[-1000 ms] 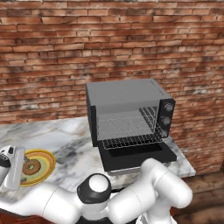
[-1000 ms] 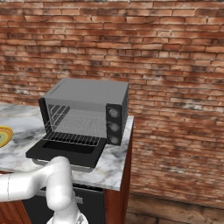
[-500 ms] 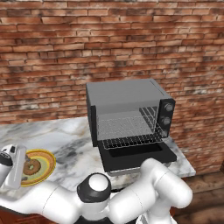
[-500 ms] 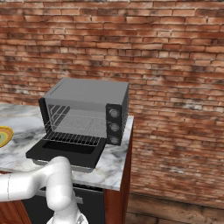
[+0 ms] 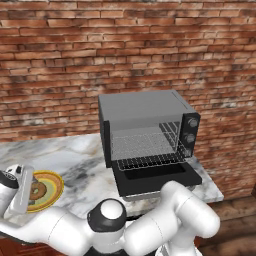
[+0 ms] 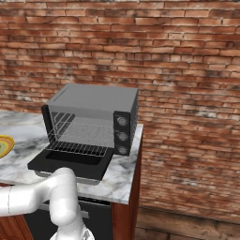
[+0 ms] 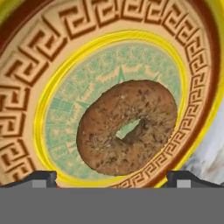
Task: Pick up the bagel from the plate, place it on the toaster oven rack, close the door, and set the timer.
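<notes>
Lowered a little since a second ago, the gripper (image 5: 20, 192) hangs over the bagel (image 7: 127, 127) on the plate (image 5: 54, 186), jaws wide. Toaster oven (image 5: 145, 127) stands on the counter (image 5: 80, 160), door (image 5: 157, 179) down.

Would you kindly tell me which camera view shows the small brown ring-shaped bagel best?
The hand view: the small brown ring-shaped bagel appears close up, centre hole visible, lying on the round patterned plate. In the left base view it is small and partly hidden behind the gripper. The right base view catches just the plate's edge.
</notes>
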Controlling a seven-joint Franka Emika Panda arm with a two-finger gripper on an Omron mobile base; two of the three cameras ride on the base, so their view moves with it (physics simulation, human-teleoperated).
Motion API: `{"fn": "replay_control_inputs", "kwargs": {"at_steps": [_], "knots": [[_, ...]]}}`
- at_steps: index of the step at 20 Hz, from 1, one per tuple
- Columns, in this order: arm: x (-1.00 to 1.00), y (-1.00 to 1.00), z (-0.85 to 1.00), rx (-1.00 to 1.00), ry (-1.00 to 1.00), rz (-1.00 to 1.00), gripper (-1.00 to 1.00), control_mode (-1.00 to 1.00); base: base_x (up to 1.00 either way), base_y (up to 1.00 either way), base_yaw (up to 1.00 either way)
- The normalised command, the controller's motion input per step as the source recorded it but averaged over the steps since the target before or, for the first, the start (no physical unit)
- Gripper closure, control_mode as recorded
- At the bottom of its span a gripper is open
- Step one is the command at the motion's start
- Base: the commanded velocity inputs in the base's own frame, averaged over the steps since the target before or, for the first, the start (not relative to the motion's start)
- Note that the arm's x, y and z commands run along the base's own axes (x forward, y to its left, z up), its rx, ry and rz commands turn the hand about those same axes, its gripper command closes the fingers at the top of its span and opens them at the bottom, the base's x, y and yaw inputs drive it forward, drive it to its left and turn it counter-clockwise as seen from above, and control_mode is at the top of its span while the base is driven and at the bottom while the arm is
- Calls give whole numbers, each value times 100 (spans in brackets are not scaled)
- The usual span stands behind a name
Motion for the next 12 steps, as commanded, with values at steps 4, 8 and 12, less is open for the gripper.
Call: {"fn": "replay_control_inputs", "kwargs": {"at_steps": [4,8,12], "knots": [[12,0,-14,0,0,0,-100,-100,0,0,0],[21,0,-13,0,0,0,-100,-100,0,0,0],[21,0,-10,1,0,0,-100,-100,0,0,0]]}}
